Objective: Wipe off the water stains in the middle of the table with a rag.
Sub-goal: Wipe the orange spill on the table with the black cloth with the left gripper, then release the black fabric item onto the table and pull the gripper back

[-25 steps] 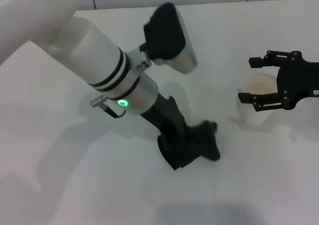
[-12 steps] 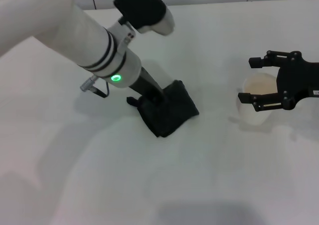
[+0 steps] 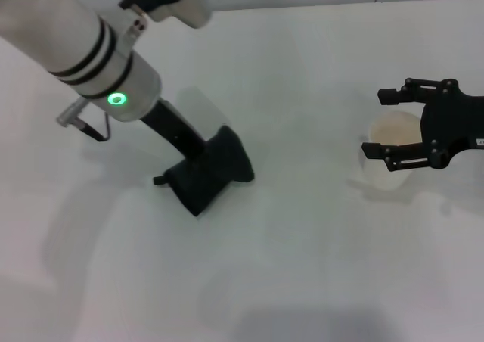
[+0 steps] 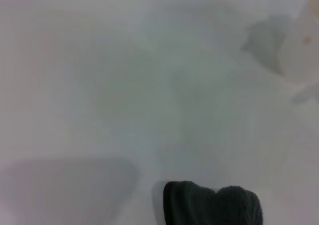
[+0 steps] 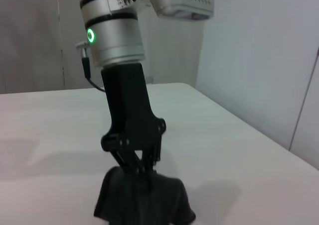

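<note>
Left gripper [image 3: 198, 169]: I have it pressed down on the rag, jaws clamped on the bunched top of the cloth; the right wrist view shows the fingers [image 5: 130, 158] pinched into the folds.
Rag [image 3: 208, 174]: dark, thick cloth lying on the desk toward my left of centre, touching the surface under the gripper.
Desk [image 3: 302, 266]: plain white and smooth; I read it as low friction, so the cloth should slide easily under light pressure.
Water stains: I cannot make out any orange blotch in the head view; the surface around the rag looks uniform, so I judge the wipe is well along or the stain sits under the cloth.
Handling: soft, light, floppy; it will fold and trail rather than push flat. I judge the grip belongs on the raised bunch in the middle, so the loose edges spread and mop.
Right gripper [image 3: 393, 126]: parked at my right, jaws apart, standing around a pale cup [image 3: 393, 141] without closing on it.
Risk: too shallow a pinch lets the cloth slip free mid-stroke.
</note>
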You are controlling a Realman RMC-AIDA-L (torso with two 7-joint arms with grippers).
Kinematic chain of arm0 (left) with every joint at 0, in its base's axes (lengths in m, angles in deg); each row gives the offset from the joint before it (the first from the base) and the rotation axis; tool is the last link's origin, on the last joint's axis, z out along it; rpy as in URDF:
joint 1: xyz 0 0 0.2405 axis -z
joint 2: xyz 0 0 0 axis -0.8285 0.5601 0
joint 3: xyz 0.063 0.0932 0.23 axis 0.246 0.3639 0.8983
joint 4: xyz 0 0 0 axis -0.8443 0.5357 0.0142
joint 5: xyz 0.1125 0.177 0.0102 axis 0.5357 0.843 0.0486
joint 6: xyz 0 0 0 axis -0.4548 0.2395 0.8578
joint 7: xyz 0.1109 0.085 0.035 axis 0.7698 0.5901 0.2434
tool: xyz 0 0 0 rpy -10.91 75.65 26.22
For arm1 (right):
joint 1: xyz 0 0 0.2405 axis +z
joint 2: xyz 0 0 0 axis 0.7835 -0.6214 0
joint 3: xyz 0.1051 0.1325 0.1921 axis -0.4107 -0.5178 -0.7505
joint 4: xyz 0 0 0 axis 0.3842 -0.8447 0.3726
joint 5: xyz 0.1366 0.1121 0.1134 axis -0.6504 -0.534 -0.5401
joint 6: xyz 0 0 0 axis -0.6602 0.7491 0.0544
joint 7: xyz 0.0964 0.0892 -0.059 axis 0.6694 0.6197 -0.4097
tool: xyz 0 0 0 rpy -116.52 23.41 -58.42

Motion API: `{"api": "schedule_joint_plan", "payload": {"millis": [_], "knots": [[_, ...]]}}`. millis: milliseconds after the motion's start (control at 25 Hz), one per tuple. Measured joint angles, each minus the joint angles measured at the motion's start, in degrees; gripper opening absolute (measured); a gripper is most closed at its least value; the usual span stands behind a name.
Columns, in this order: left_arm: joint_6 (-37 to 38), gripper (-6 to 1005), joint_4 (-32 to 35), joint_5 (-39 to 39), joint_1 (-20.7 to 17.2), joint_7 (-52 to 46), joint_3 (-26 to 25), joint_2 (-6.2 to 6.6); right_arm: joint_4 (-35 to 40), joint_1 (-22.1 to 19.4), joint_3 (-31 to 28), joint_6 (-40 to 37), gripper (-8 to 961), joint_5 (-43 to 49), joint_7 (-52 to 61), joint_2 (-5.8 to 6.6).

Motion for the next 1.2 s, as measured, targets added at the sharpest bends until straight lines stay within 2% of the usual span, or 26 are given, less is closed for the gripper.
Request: {"api": "schedule_joint_plan", "payload": {"millis": [400,640,960,1200], "knots": [[6.0,159,-0.6,7.8,-0.4,-2.4,-0.9,0.04,0.1,0.1,0.0,0.0,860,0.0,0.0,0.04],[7.1,165,-0.6,13.1,-0.7,-4.0,-1.1,0.03,0.2,0.1,0.0,0.0,860,0.0,0.1,0.05],[6.0,174,-0.7,12.8,-1.2,-3.1,-0.3,-0.23,0.1,0.2,0.0,0.0,859,0.0,0.1,0.05],[5.2,181,-0.7,12.6,-1.9,-3.0,3.6,-0.40,0.0,0.2,0.0,0.0,859,0.0,0.1,0.05]]}}
